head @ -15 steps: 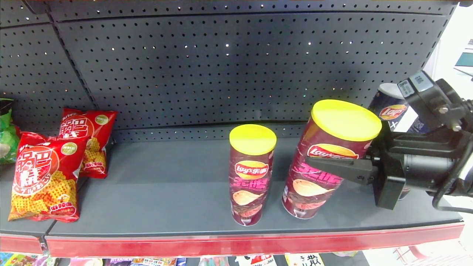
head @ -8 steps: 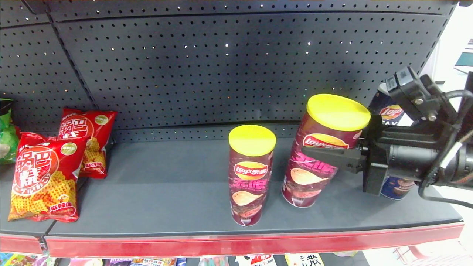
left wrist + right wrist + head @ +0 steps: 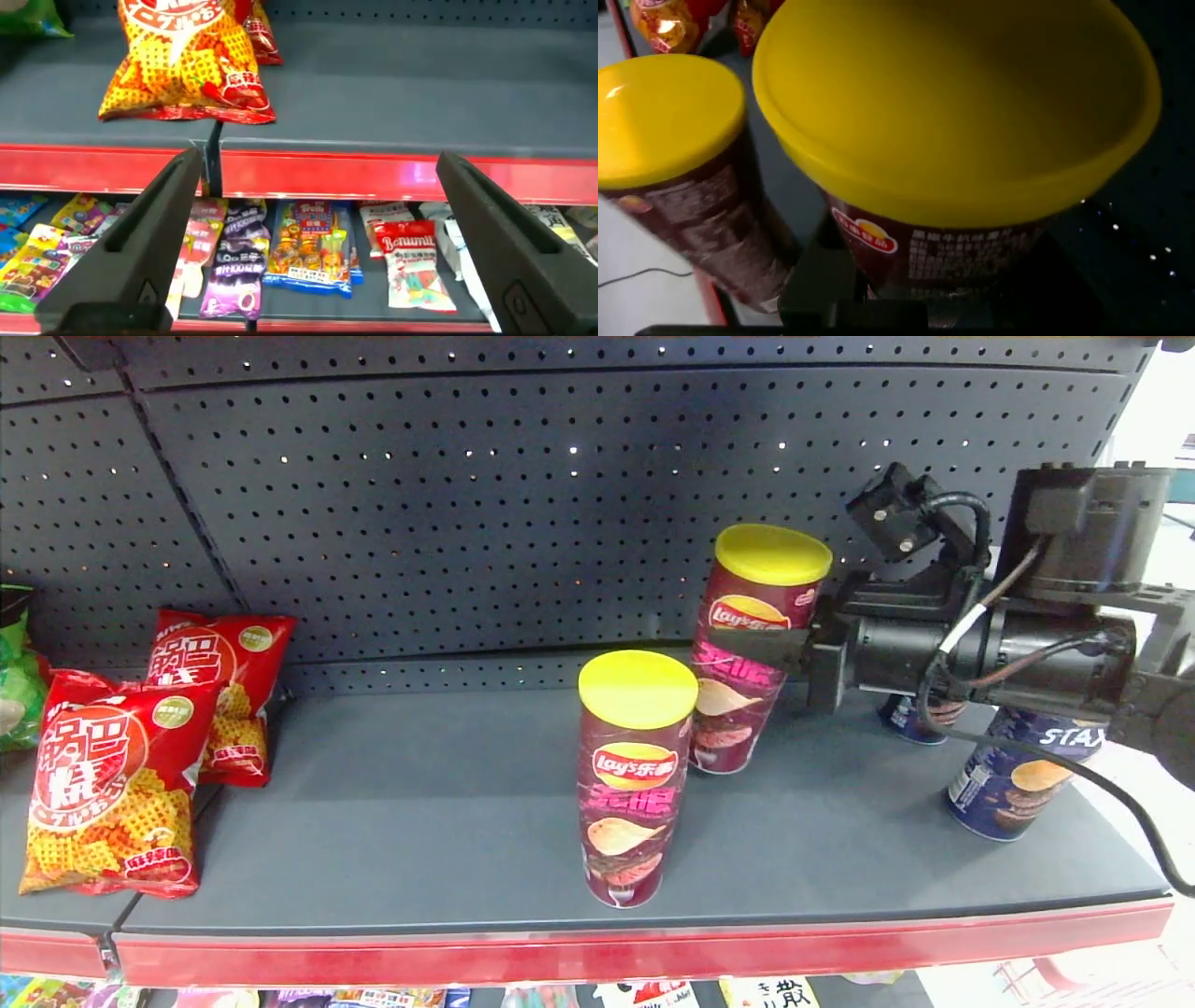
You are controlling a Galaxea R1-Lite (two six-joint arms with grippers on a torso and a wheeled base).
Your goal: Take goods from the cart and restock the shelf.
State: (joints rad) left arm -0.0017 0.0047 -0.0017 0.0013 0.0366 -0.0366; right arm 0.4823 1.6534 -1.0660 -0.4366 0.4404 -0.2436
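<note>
1. Far left of the shelf: a green bag sits at the view's edge, then two red snack bags. The front bag lies near the shelf's red front lip. The rear bag is behind it, close to the pegboard.
2. Left gripper: low, out in front of the red lip and facing it, below the front bag. Its fingers are spread wide with nothing between them. Small candy packs lie on the lower shelf behind it.
3. Standing can: maroon with a yellow lid, upright, mid-shelf toward the front.
4. Held can: same type, just behind the standing can and slightly to its right, near the pegboard. It is tilted, lid leaning right. The base is down at shelf level — can't tell if it touches the shelf.
5. Right gripper: comes in from the right, fingers clamped on the held can's upper half, just under the lid. One finger crosses the front of the label.
6. Blue cans, right end of the shelf, both partly hidden by the right arm: one is nearer the front, the other farther back.
</note>
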